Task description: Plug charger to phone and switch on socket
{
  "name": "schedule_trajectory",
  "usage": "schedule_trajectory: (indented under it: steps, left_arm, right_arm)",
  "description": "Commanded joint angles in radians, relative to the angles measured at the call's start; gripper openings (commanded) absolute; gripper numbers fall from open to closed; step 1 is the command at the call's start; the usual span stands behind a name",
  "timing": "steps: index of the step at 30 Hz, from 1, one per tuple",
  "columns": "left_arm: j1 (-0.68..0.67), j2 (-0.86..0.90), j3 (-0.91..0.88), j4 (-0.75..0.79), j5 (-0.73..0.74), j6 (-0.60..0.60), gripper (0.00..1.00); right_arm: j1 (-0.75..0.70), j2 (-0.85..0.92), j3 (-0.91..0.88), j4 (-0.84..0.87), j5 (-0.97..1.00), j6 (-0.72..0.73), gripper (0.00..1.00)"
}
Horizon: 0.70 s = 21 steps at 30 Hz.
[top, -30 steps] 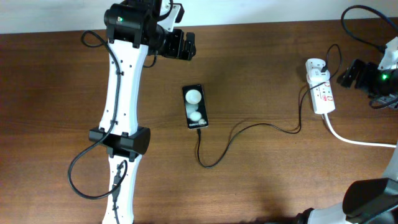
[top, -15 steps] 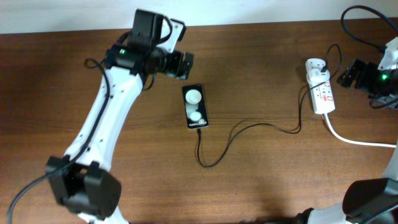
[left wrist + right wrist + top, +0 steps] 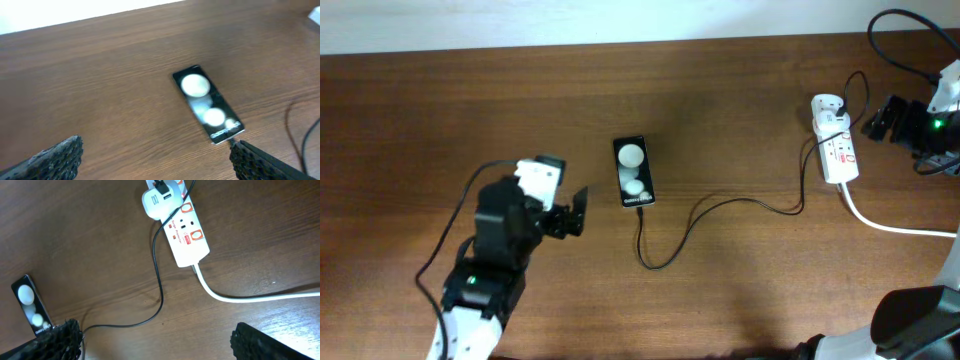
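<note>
there are two arms. the left arm [image 3: 485,280] sits low at the near left of the bench [image 3: 770,300], bent up, with its wrist turned to the right toward the phone [image 3: 633,171]. the left fingers [image 3: 572,212] are spread wide apart and hold nothing. they are near the phone, to its left, and do not touch it. the right arm [image 3: 940,110] is at the far right edge, and its wrist points left at the socket [image 3: 838,150]. the right fingers [image 3: 876,118] are also spread wide and hold nothing. they are just beside the top end of the socket, not touching it. there is one phone, lying flat near the middle of the bench with two white round spots on its shiny face. there is one charger [image 3: 720,208], a thin black cable that lies in loose bends on the bench between the phone and the socket. its tip touches the short near edge of the phone, but i cannot tell if it is pushed all the way in. its other end goes up to one white plug block [image 3: 825,105] on the socket. there is one socket, white with red marks, lying on the right side. one thick white cord [image 3: 890,222] runs from its near end off to the right.
</note>
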Motion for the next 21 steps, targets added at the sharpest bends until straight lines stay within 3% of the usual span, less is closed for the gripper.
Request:
schedule_trajectory:
  steps: [1, 4, 12, 16, 21]
  left_arm:
    - [0.127, -0.072, -0.078, 0.008, 0.094, -0.02, 0.99]
    - [0.161, -0.094, -0.145, 0.071, 0.093, -0.016, 0.99]
    - [0.138, -0.502, -0.604, 0.474, 0.007, 0.027, 0.99]
    - [0.143, -0.611, -0.636, 0.422, -0.016, 0.078, 0.99]
    - [0.157, -0.833, -0.636, 0.137, -0.042, 0.093, 0.99]
  right_arm:
    - [0.0, 0.003, -0.002, -0.002, 0.008, 0.005, 0.99]
    - [0.0, 0.003, -0.002, -0.002, 0.008, 0.005, 0.99]
    - [0.0, 0.003, -0.002, -0.002, 0.008, 0.005, 0.99]
    - [0.0, 0.003, -0.002, -0.002, 0.008, 0.005, 0.98]
    - [0.0, 0.003, -0.002, -0.002, 0.008, 0.005, 0.99]
